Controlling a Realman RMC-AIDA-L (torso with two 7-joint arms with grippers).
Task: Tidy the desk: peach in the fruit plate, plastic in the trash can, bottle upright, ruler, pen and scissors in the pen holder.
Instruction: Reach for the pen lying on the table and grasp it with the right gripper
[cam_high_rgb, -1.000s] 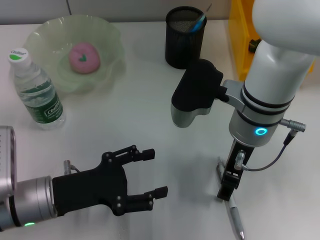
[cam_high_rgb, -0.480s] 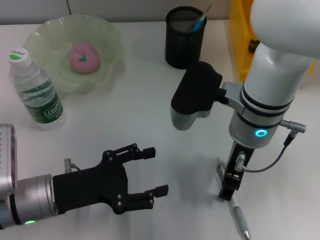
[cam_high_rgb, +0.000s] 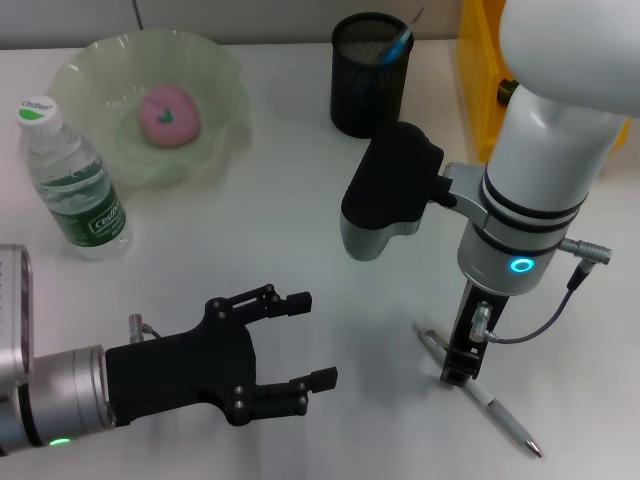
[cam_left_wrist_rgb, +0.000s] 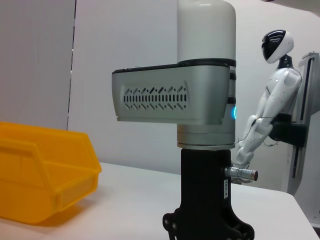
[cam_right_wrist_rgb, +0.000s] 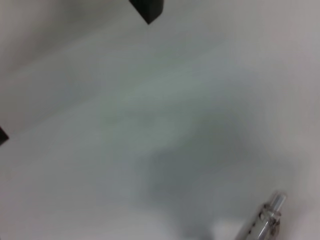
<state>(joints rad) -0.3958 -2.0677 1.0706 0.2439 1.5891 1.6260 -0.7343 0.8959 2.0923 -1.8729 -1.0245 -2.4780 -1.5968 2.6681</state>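
Note:
A silver pen lies slanted on the white desk at the front right; one end of it shows in the right wrist view. My right gripper points straight down right over the pen's middle, its fingertips partly open and closing with the pen between them. My left gripper hovers open and empty at the front left. The pink peach rests in the green fruit plate. The bottle stands upright. The black mesh pen holder holds a blue-handled item. Plastic and ruler are out of view.
A yellow bin stands at the back right beside the pen holder, also seen in the left wrist view. The left wrist view shows my right arm upright on the desk.
The pen has swung round on the desk: its near end slid to the right and it now lies more slanted under the right gripper. The left arm has stayed put.

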